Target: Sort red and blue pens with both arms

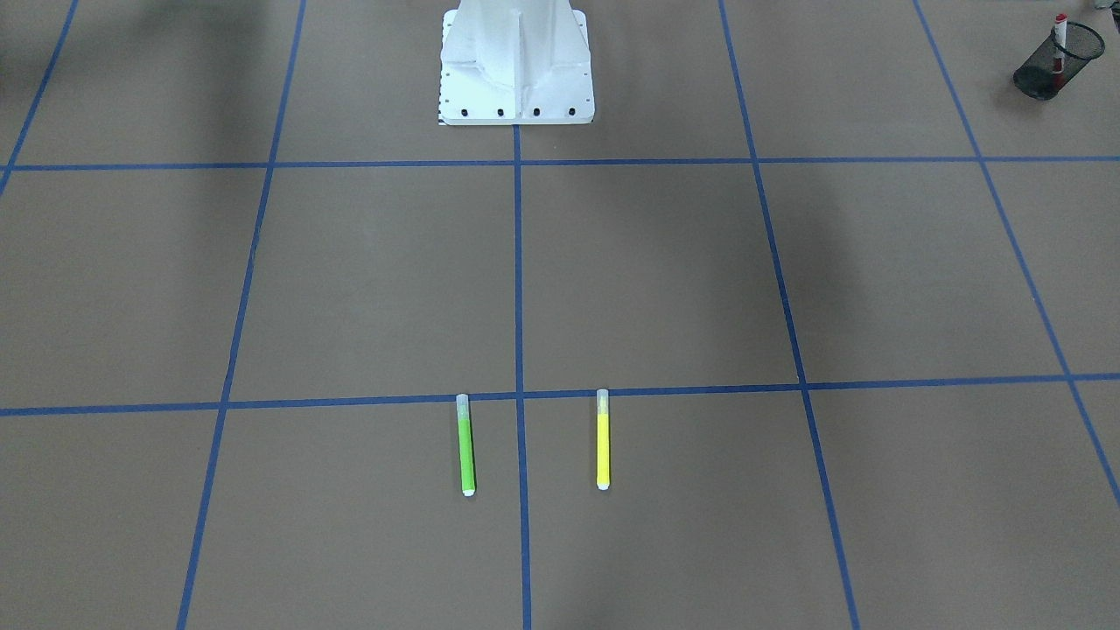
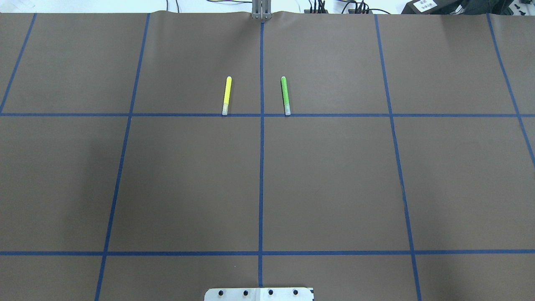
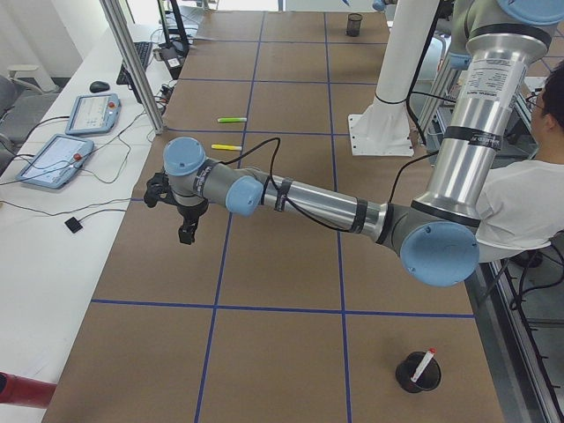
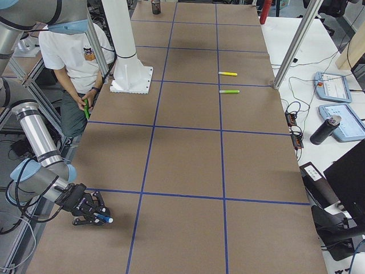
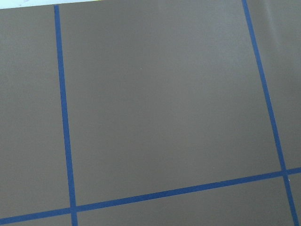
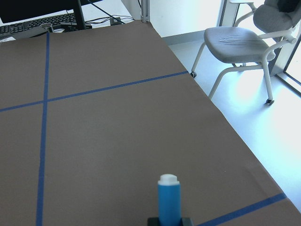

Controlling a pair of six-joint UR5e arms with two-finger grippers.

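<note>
My right gripper (image 4: 94,216) pinches the blue-barrelled pen with white tip (image 6: 169,200), held low over the brown, blue-taped desk (image 2: 334,188) near its right end. My left gripper (image 3: 187,234) hangs above the desk, spread wide open. The white pen with red cap (image 1: 1060,39) stands in a black mesh cup (image 1: 1046,77) at the desk's left end.
</note>
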